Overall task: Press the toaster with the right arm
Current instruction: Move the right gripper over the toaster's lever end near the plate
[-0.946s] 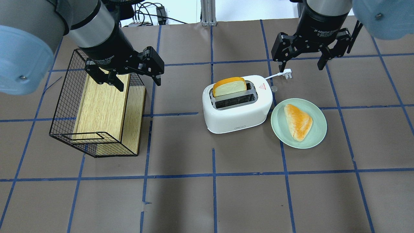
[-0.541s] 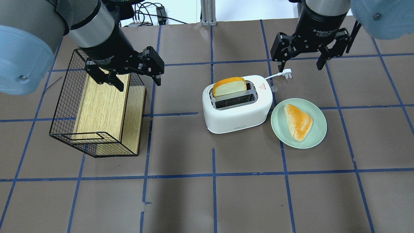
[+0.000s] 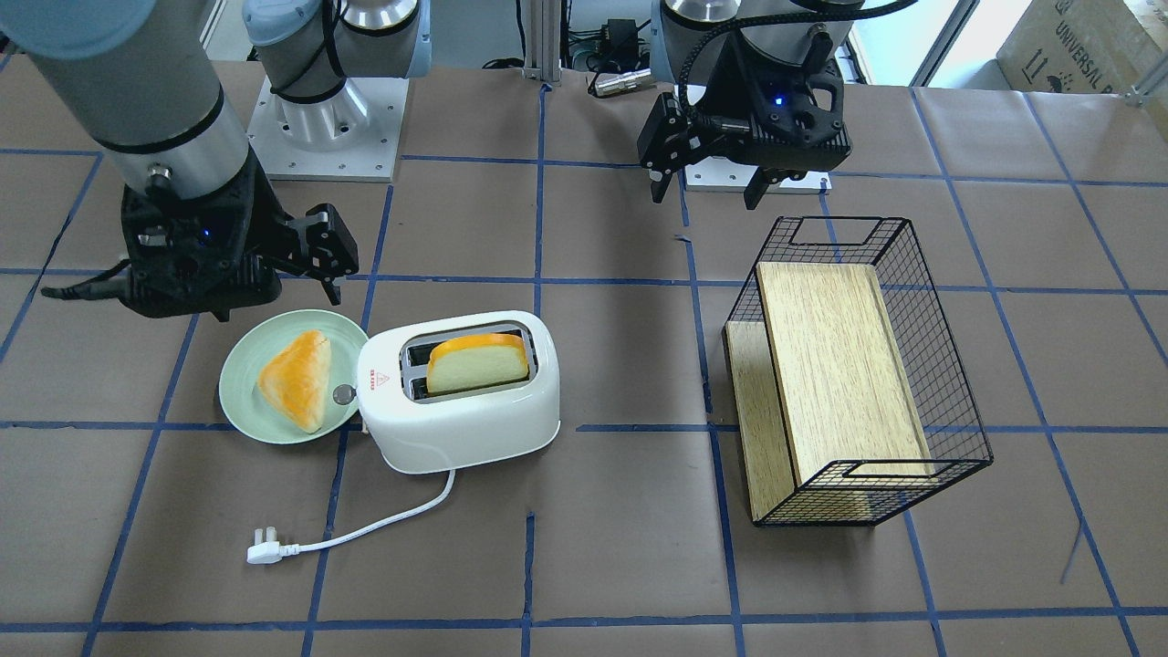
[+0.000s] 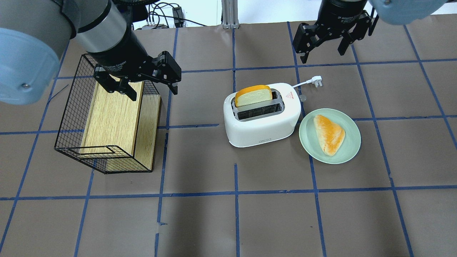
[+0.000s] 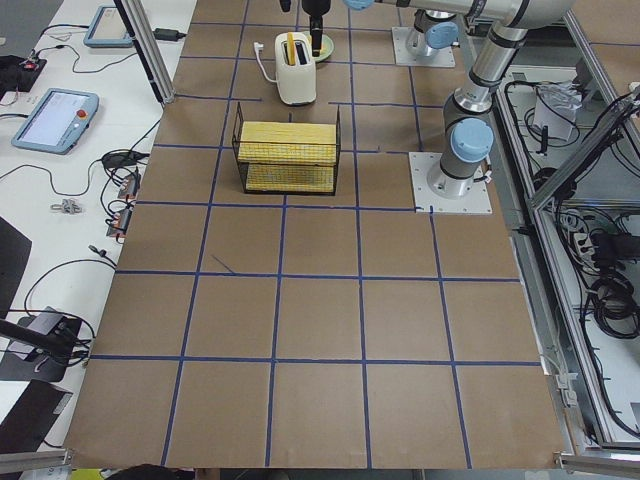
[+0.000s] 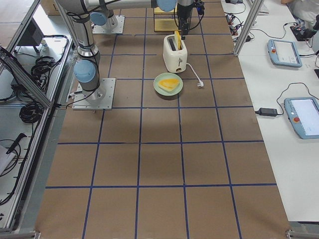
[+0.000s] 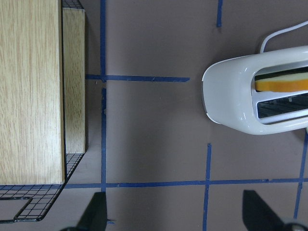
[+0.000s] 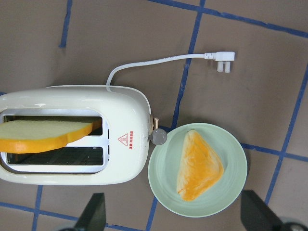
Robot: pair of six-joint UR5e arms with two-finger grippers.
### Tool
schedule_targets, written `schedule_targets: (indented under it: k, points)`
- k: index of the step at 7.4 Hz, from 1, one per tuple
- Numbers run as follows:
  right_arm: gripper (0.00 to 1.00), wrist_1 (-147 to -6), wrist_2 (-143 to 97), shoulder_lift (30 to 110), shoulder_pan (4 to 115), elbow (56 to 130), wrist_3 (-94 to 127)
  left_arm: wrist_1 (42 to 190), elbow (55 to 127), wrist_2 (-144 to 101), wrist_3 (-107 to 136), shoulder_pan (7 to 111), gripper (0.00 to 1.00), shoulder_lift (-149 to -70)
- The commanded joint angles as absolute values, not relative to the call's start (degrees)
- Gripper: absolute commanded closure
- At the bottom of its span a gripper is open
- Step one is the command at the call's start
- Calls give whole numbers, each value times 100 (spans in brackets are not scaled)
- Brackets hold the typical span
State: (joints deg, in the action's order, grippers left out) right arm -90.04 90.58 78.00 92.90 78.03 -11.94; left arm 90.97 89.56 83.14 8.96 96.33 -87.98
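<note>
Spread wide and empty, the right arm's black fingers [image 4: 303, 46] hover high over the glossy white two-slot toaster [image 4: 262, 121], whose silver round knob [image 8: 159, 137] lies almost beneath them.

This is a robotics lab. Mounting plates [image 5: 450, 185] are bolted to a tape-gridded table [image 5: 320, 330]; teach pendants [image 6: 284, 52] and cables [image 5: 600, 270] lie alongside.

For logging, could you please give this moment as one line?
right gripper: open, high near pale green plate | left gripper: open, near black wire basket | white toaster: untouched, yellow-crusted bread slice raised
</note>
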Motion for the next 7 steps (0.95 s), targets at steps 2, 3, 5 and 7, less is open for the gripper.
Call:
schedule_targets:
  k: [2, 3, 5, 7]
  points:
    - [0, -9351, 9053, 7269, 9299, 7769, -2747, 9097, 8956, 8314, 896, 9633, 0, -8798]
    - [0, -9430, 9027, 7225, 9264, 7778, -3404, 9097, 8956, 8314, 896, 9633, 0, -8798]
    - [22, -9623, 8965, 7067, 9272, 7822, -4669, 9097, 8956, 8314, 896, 9633, 0, -8798]
    - [71, -9790, 9000, 7032, 9272, 7909, -5418, 9097, 8956, 8314, 896, 9633, 0, -8798]
